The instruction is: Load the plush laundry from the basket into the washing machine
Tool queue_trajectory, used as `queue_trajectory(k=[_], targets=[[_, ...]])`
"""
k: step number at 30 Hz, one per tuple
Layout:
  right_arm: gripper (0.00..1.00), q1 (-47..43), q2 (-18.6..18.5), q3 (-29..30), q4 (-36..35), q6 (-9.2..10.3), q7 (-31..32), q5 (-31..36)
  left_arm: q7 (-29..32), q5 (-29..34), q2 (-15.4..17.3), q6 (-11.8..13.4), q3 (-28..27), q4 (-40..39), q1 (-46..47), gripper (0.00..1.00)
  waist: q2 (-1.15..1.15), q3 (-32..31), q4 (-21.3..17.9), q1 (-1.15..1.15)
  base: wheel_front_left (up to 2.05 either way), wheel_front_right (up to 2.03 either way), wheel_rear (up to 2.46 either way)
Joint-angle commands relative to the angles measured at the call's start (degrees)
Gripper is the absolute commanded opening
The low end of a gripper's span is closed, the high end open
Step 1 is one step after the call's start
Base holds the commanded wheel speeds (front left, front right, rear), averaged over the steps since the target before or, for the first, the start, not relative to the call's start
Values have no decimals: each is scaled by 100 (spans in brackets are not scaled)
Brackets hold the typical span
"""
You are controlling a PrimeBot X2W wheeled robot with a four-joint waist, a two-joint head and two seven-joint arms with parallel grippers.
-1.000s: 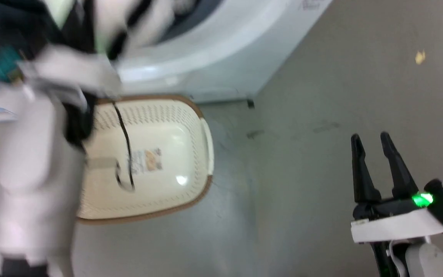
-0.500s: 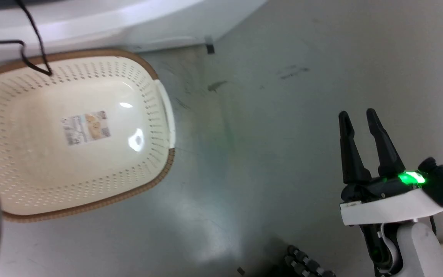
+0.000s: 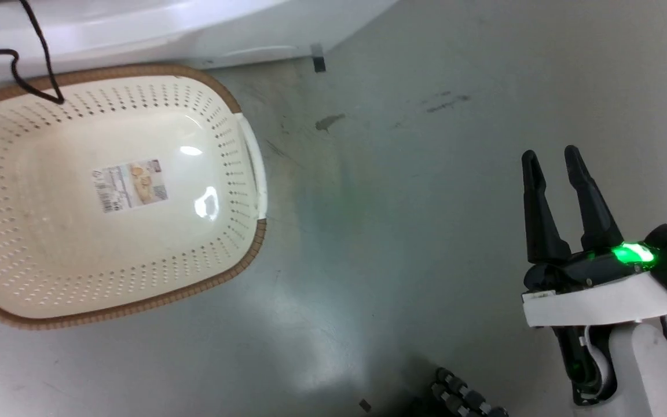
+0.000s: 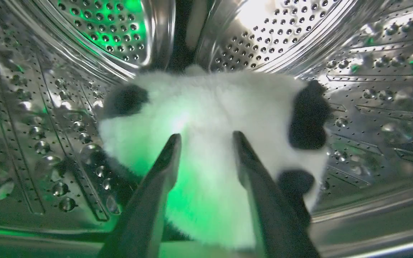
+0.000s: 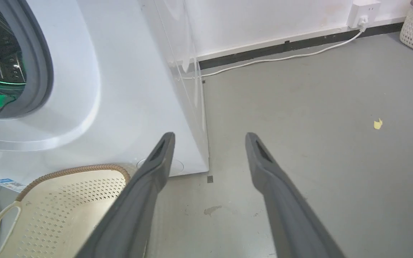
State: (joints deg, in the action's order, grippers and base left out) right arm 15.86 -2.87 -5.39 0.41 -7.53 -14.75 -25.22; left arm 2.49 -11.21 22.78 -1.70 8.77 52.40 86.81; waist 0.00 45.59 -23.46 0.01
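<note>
- Plush laundry [image 4: 210,114] lies inside the washing machine [image 4: 95,46] drum, our left hand [image 4: 206,136] spread over it, released.
- We see the basket [image 3: 136,70] empty on the floor [image 3: 426,231] beside the machine.
- Our right hand [image 3: 550,152] hangs open, idle.
- We judge the loading done; next, draw the left hand out cleanly.

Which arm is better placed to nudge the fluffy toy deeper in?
Left. The left tool sits open inside the shiny perforated steel drum, at the fluffy black-and-white toy; the right tool hangs over grey floor.

The sticker [image 3: 129,186] on the basket [image 3: 230,191] floor is too small to read.
</note>
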Motion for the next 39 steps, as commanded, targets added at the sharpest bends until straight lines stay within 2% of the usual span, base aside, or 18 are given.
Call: queue_trajectory(k=[1, 5, 11, 16, 23, 28, 33, 39], targets=[[100, 88, 0, 68, -35, 4, -25, 67, -133, -24, -26, -8, 6, 144, -112, 100, 0, -151, 107, -1, 0, 0, 0], [100, 33, 0, 222, -35, 4, -25, 245, -638, -192, -186, -56, -63, 399, -407, 100, 0, -540, 309, -1, 0, 0, 0], [100, -174, 0, 464, -46, 4, -25, 605, -1460, -452, -489, -285, -103, 739, -1260, 100, 0, -1444, 691, -1, 0, 0, 0], [100, -464, 0, 630, -28, 4, -25, 881, -1732, -626, -750, -464, -96, 520, -2197, 100, 0, -2277, 1036, -1, 0, 0, 0], [100, -923, 0, 756, 0, 4, -25, 1198, -1747, -715, -1178, -536, -305, -1194, -4149, 100, 0, -3285, 1515, -1, 0, 0, 0], [100, -1178, 0, 810, 12, 4, -25, 1359, -1747, -629, -1481, -523, -507, -2444, -5730, 100, 0, -3754, 1783, -1, 0, 0, 0], [100, -1411, 0, 801, 87, 4, -25, 1492, -1748, -484, -1703, -430, -613, -3316, -6922, 100, 0, -4056, 1968, -1, 0, 0, 0], [100, -1667, 0, 607, 174, 4, -25, 1743, -1748, -162, -1814, -219, -634, -3856, -7909, 100, 0, -4310, 2079, -1, 0, 0, 0]])
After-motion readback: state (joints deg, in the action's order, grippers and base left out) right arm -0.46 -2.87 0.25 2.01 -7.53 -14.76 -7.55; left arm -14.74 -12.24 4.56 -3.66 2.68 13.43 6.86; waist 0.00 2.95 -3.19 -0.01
